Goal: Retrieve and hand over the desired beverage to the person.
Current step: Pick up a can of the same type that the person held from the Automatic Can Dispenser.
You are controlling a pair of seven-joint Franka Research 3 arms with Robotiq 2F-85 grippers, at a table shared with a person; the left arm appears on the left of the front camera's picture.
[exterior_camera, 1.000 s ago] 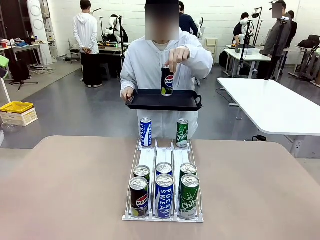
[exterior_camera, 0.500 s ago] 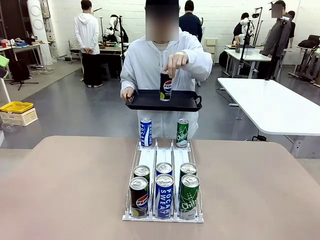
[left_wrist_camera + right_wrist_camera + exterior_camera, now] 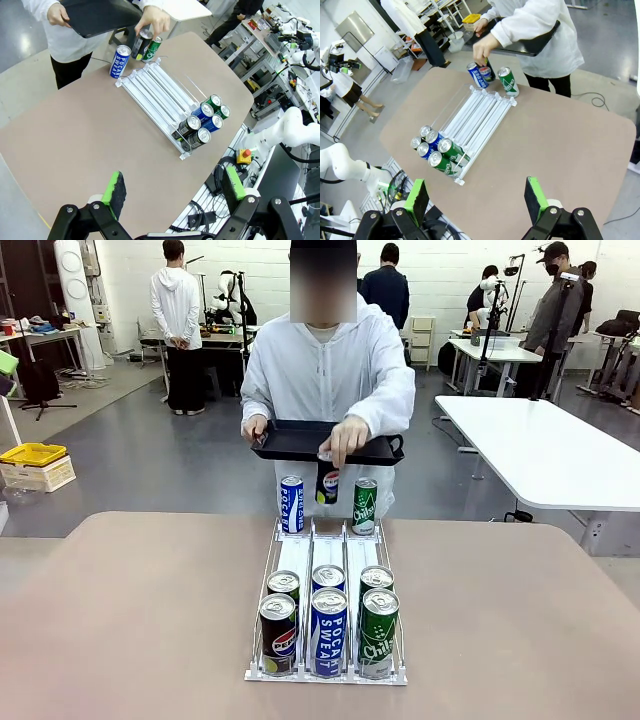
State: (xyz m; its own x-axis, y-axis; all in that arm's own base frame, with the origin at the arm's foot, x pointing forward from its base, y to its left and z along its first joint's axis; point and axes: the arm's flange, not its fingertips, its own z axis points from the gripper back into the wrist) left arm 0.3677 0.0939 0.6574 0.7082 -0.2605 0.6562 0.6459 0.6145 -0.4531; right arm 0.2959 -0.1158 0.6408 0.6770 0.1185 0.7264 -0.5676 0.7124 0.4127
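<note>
The left hand (image 3: 174,189) hangs open over the worktop (image 3: 75,135), green pads wide apart with nothing between them; the right hand (image 3: 476,199) is likewise open. The front view adds the person (image 3: 325,370) gripping a Pepsi can (image 3: 327,485) by its top, between the two cans at the far end of the rack (image 3: 328,560), with a black tray (image 3: 290,445) above.

A rack (image 3: 297,555) is lying in the middle of the worktop (image 3: 150,620), pointing towards the person (image 3: 325,370), who is standing behind the far edge. Six cans (image 3: 328,615) are sitting at its near end, two in each of three lanes. Just beyond its far end a left can (image 3: 291,504) and a right can (image 3: 365,506) are standing, and the person's hand (image 3: 347,437) is holding a third can (image 3: 327,485) between them.
</note>
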